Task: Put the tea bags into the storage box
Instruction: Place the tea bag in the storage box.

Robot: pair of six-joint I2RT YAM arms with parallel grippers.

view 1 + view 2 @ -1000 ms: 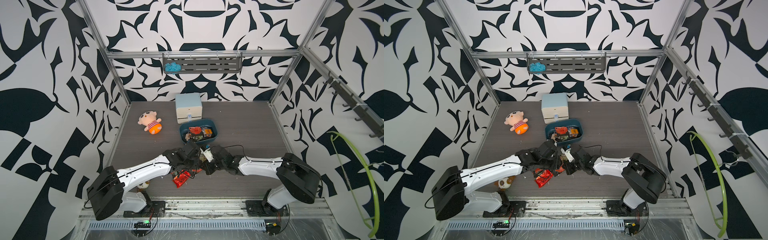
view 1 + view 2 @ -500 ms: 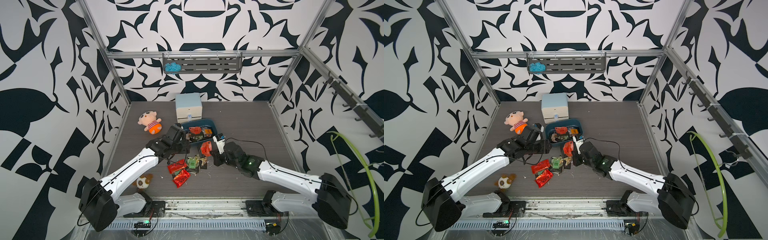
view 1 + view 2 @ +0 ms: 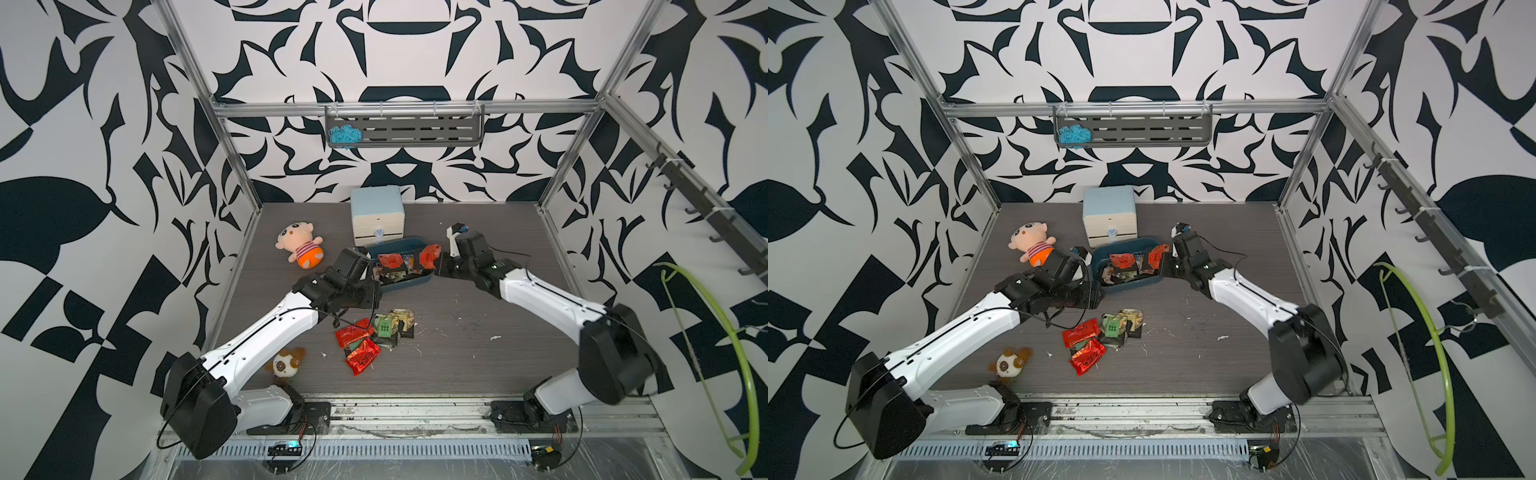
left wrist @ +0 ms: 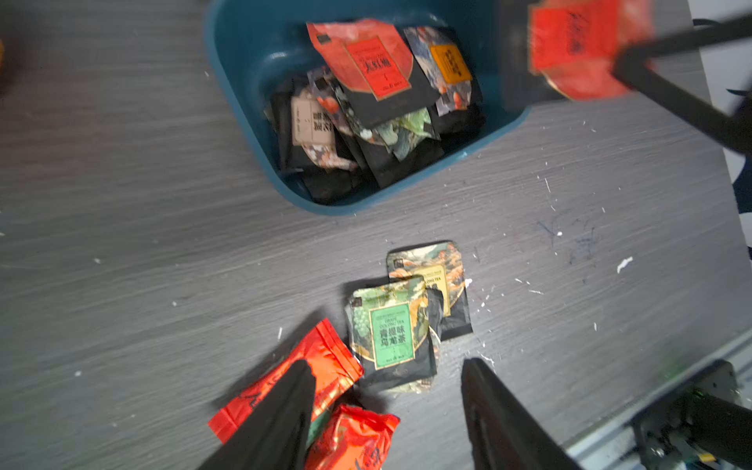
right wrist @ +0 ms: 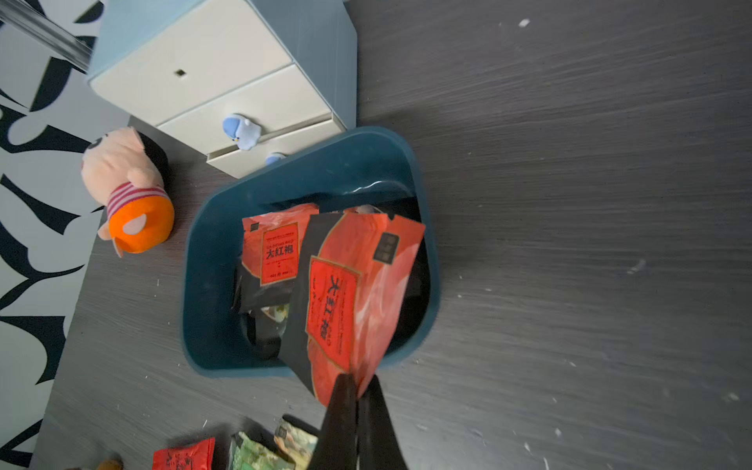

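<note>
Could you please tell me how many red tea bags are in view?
4. One red bag and a crumpled one lie on the table; one lies in the box; one hangs from the right jaws above its rim. Others may be buried underneath.

storage box (image 3: 409,286): teal, upright | tea bags (image 3: 384,328): some inside, others heaped in front

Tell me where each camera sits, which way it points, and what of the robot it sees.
Both top views: high at the front, looking down at the table; left arm and right arm show whole.
Left wrist: over the loose tea bags, looking down; the open left gripper and parts of the right arm show.
Right wrist: beside the storage box, looking into it; right gripper shut on a red tea bag.
Shared: all views show the storage box and that red tea bag.
</note>
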